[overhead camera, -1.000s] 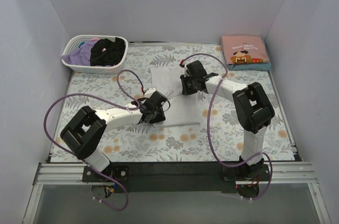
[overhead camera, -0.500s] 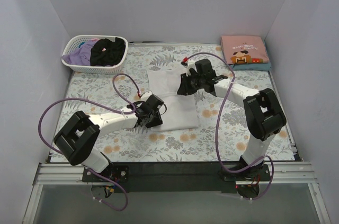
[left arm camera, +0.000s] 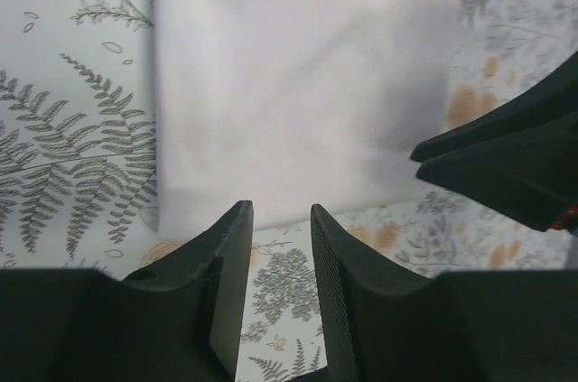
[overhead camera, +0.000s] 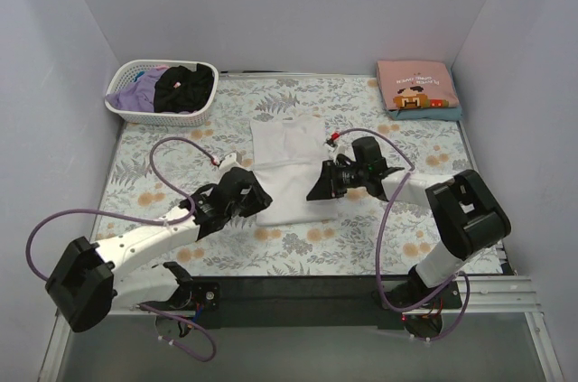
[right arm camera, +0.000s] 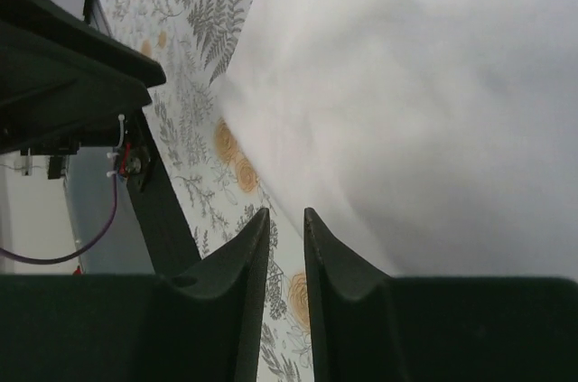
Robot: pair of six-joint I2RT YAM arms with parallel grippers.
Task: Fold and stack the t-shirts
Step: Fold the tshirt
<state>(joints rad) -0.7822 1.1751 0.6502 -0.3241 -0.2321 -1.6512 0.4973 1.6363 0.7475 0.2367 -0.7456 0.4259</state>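
Observation:
A white t-shirt (overhead camera: 287,165) lies flat as a folded rectangle mid-table on the floral cloth. It also shows in the left wrist view (left arm camera: 298,84) and the right wrist view (right arm camera: 433,84). My left gripper (overhead camera: 259,200) sits at the shirt's near left corner; its fingers stand apart with only floral cloth between them (left arm camera: 280,212). My right gripper (overhead camera: 317,192) is at the shirt's near right edge, slightly open and empty (right arm camera: 286,216). A folded pink cartoon-print t-shirt (overhead camera: 415,84) lies on a teal one (overhead camera: 449,114) at the far right.
A white slotted basket (overhead camera: 122,107) at the far left holds a black t-shirt (overhead camera: 183,88) and a lavender one (overhead camera: 137,91). Purple cables loop over the cloth beside both arms. Grey walls close in the left, far and right sides.
The right gripper has drawn back toward the near edge of the white shirt. The right gripper came off the shirt's far part; the left arm swung out to the left. The shirt now lies flatter.

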